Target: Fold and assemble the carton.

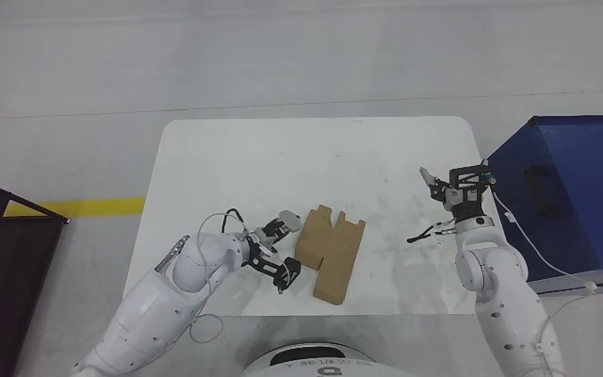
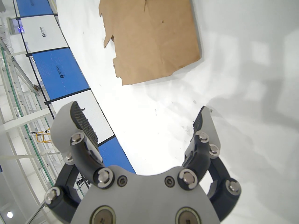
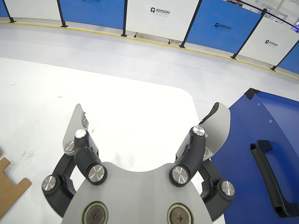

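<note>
Left gripper (image 2: pixel 140 108): jaws apart, empty, low over the table (image 2: pixel 233 47), seemingly poised to take an edge; carton (image 2: pixel 151 36) lies flat just ahead of it; right gripper (image 3: pixel 147 108) likewise spread, empty, well apart from it.

Brown carton (image 1: pixel 330 251) lies flat, unfolded, on table.

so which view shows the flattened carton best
The top view: the whole carton lies flat on the white table, its full notched outline visible. The left wrist view shows it closer, creases and slits clear, but cut off at the picture's edge. The right wrist view catches just a corner.
</note>
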`<move>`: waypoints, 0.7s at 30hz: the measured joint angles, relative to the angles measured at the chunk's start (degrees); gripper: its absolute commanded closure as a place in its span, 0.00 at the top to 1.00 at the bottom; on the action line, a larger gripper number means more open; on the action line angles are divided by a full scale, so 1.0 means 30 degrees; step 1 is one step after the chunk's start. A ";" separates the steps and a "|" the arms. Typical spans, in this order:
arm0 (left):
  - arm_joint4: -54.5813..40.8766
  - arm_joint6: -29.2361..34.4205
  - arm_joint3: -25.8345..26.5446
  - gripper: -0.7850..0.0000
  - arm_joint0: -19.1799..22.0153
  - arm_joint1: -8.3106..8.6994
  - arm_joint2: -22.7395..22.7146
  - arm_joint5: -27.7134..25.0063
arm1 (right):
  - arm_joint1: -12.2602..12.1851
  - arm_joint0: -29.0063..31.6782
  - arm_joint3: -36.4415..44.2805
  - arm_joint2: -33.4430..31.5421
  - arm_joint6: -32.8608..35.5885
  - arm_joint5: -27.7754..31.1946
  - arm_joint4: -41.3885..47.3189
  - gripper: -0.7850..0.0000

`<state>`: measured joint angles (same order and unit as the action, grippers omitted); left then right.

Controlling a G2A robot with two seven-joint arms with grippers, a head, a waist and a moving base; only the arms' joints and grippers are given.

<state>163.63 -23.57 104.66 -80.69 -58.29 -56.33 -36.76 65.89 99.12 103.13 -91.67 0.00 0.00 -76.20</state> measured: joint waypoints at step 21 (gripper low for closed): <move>0.0770 0.1390 -0.0488 0.46 0.1388 -0.0337 0.2272 -0.1126 | 0.0000 0.0000 0.0000 0.0000 0.0000 0.0000 0.0000 1.00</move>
<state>165.94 -19.40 103.19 -76.52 -59.31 -49.51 -40.14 65.89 99.12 103.13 -91.67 0.00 0.00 -76.20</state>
